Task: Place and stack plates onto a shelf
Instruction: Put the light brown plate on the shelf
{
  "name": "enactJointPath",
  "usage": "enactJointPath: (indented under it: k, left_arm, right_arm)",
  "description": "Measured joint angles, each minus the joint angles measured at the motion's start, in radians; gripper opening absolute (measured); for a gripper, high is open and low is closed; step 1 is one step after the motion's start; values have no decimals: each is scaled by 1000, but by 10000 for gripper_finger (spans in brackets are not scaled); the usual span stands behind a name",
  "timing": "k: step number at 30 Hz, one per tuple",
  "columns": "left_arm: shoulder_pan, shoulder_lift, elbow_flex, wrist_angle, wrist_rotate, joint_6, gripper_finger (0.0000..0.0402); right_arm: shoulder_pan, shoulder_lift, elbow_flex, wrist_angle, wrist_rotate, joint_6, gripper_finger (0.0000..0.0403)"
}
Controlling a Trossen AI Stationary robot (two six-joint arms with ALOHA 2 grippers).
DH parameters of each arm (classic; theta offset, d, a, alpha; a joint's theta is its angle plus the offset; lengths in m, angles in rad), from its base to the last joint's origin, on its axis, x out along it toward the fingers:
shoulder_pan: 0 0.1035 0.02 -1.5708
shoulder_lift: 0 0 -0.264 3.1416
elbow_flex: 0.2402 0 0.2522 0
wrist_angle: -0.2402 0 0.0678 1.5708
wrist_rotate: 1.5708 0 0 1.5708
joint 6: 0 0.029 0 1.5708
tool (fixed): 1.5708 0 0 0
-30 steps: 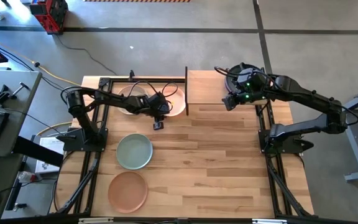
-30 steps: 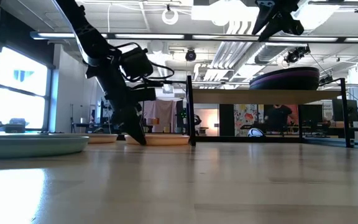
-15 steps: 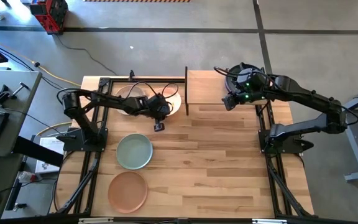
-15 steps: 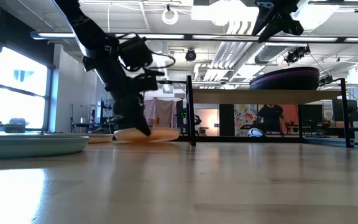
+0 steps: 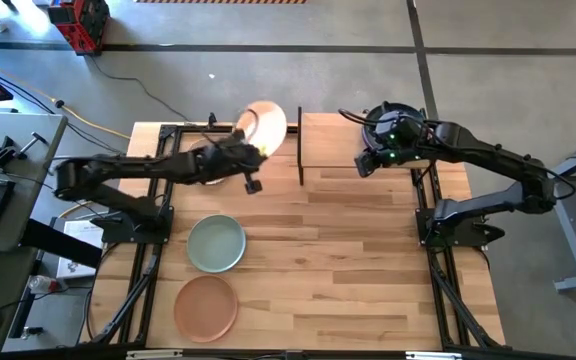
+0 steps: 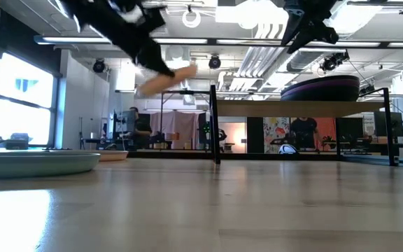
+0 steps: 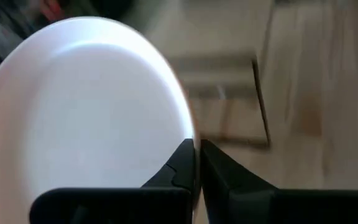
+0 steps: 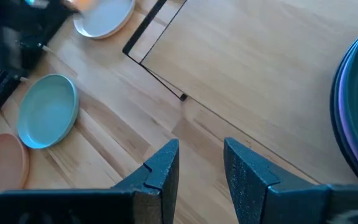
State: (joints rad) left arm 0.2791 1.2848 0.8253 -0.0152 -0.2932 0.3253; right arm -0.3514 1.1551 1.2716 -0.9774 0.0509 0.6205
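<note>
One beige plate [image 5: 264, 124] pinched in left hand [image 7: 197, 163], lifted, right hand [image 8: 201, 163] parted above shelf [image 5: 333, 139].

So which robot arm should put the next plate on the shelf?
The left one, most likely. Its end effector is shut on the beige plate, lifted off the table beside the shelf. The right end effector hangs open and empty over the shelf, near the stack of plates.
</note>
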Motion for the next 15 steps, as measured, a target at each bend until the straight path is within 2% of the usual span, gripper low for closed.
enactJointPath:
  k: [6,10,15]
  left_arm:
    - [1,-151,0,263,1,114,4]
    - [2,-198,1,461,1,148,5]
    - [2,-199,102,453,24,188,6]
  right_arm:
    - [24,4,0,25,35,13,105]
    - [43,0,0,130,91,53,94]
    - [52,0,0,273,90,-4,74]
